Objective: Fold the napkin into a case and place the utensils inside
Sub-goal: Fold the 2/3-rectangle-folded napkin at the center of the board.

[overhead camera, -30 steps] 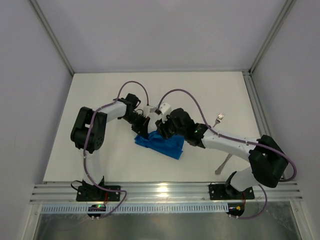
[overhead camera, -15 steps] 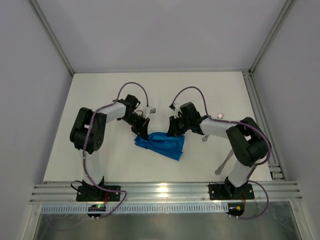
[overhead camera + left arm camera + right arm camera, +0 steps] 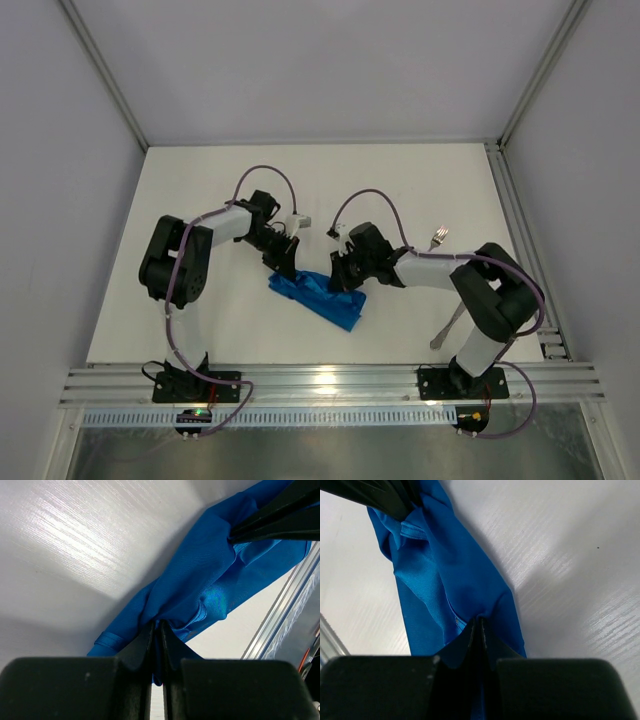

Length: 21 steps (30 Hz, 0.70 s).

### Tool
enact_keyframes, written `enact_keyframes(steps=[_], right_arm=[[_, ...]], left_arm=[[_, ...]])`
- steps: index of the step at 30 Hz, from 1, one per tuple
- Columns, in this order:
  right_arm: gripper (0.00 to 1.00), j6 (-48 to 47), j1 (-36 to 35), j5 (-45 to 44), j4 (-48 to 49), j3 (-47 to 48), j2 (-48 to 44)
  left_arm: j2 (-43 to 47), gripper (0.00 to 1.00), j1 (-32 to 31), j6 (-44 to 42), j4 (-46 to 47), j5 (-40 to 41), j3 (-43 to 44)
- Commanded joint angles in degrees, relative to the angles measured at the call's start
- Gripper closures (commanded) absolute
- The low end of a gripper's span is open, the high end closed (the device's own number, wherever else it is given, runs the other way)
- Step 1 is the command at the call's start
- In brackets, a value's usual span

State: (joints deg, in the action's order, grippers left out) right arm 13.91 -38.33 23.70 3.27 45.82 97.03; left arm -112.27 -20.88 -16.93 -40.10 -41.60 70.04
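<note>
The bright blue napkin (image 3: 322, 297) lies bunched and creased on the white table between the two arms. My left gripper (image 3: 286, 268) is shut on the napkin's left end; in the left wrist view the napkin (image 3: 210, 570) is pinched between the closed tips of the left gripper (image 3: 156, 626). My right gripper (image 3: 339, 279) is shut on the napkin's right end; the right wrist view has the napkin (image 3: 450, 580) bunched into the right gripper (image 3: 479, 621). A silver fork (image 3: 437, 238) lies to the right, and a second utensil (image 3: 447, 329) lies partly behind the right arm.
A metal rail (image 3: 520, 240) runs along the table's right edge and another rail (image 3: 320, 382) along the near edge. Grey walls close in the back and sides. The right arm's elbow (image 3: 495, 290) stands near both utensils.
My right gripper has shut on the napkin's right end after coming down onto the cloth. The napkin's right side has pulled in and bunched. The left gripper keeps its hold.
</note>
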Motion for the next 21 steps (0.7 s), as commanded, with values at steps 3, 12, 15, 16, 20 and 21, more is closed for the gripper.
enact_keyframes(steps=[3, 12, 15, 16, 20, 21], right_arm=[[0.91, -0.20, -5.87, -15.86, -1.33, -0.91, -2.82], [0.91, 1.12, -7.81, -27.48, -1.60, -2.49, -2.81], [0.91, 0.77, -8.34, -28.71, -1.77, -1.88, -2.82], [0.91, 0.77, -8.69, -28.97, -1.77, -1.79, -2.73], [0.91, 0.94, -9.40, -30.73, -1.69, -1.35, -2.55], [0.91, 0.94, -9.57, -30.91, -1.69, -1.35, -2.73]], left_arm=[[-0.50, 0.90, -0.30, -1.62, -0.07, 7.24, -1.31], [4.95, 0.74, 1.55, -1.00, -4.72, 4.78, 6.06], [6.71, 0.71, 1.55, -1.00, -6.13, 4.25, 7.30], [6.97, 0.70, 1.55, -1.09, -6.66, 3.82, 7.39], [8.11, 0.68, 1.64, -1.09, -8.24, 5.48, 6.60], [8.47, 0.68, 1.90, -0.92, -8.42, 5.74, 6.25]])
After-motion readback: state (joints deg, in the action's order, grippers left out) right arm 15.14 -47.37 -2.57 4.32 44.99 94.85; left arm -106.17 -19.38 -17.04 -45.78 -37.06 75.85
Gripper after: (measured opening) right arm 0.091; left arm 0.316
